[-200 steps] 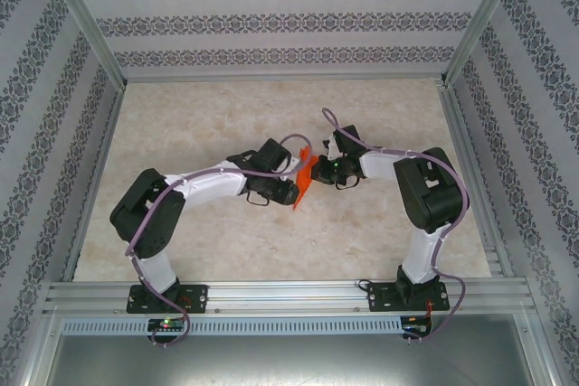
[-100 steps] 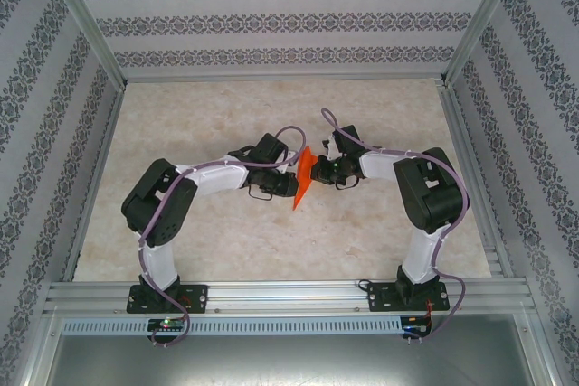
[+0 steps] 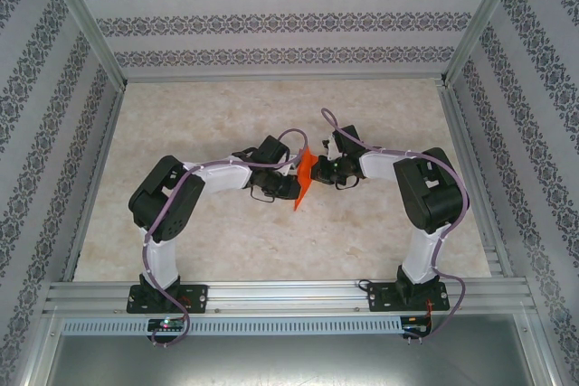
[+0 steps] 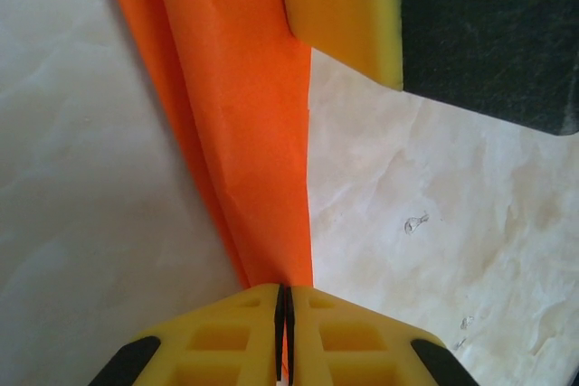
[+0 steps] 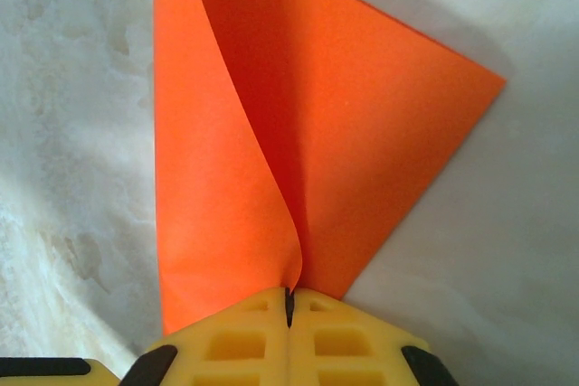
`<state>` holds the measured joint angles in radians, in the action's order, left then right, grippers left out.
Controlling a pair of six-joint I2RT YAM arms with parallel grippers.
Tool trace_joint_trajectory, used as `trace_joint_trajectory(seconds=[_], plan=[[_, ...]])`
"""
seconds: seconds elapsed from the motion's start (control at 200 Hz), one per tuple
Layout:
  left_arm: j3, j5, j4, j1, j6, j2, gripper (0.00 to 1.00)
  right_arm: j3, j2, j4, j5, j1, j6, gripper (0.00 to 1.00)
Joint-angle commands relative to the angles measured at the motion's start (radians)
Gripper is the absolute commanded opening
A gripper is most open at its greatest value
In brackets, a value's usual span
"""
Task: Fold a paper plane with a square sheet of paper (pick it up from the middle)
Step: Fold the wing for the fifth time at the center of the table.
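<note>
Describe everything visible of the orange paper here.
The square sheet of paper is thin, plain, bright orange-red and unmarked. It is loosely folded, its layers curving rather than pressed flat, with one sharp corner showing. It appears lifted off the marble-look table, mid-table between the arms. The left tool is nearly shut and the right tool fully shut on it from opposite sides.

pale beige table [image 3: 226, 106] with a marbled pattern.
</note>
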<state>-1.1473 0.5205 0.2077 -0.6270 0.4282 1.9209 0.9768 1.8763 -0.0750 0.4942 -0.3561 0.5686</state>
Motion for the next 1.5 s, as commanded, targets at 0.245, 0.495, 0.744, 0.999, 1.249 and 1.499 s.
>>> trace_joint_trajectory(seconds=[0.245,0.495,0.744,0.999,1.249,1.499], plan=[[-0.026,-0.011,0.004,-0.012,-0.015,0.043,0.13,-0.059,0.049,-0.083,-0.134,0.000,-0.012,0.00],[-0.037,-0.044,0.051,-0.023,-0.036,0.055,0.14,-0.060,0.043,-0.080,-0.138,0.001,-0.010,0.00],[-0.039,-0.098,0.084,-0.040,-0.051,0.080,0.14,-0.062,0.040,-0.076,-0.135,-0.001,-0.004,0.00],[-0.030,-0.183,0.133,-0.054,-0.084,0.096,0.14,-0.068,-0.034,-0.083,-0.138,0.006,-0.005,0.09],[-0.005,-0.220,0.142,-0.057,-0.109,0.099,0.14,-0.117,-0.168,-0.038,-0.048,0.036,0.030,0.19],[0.014,-0.250,0.144,-0.058,-0.140,0.094,0.14,-0.240,-0.255,0.169,0.140,0.055,0.201,0.12]])
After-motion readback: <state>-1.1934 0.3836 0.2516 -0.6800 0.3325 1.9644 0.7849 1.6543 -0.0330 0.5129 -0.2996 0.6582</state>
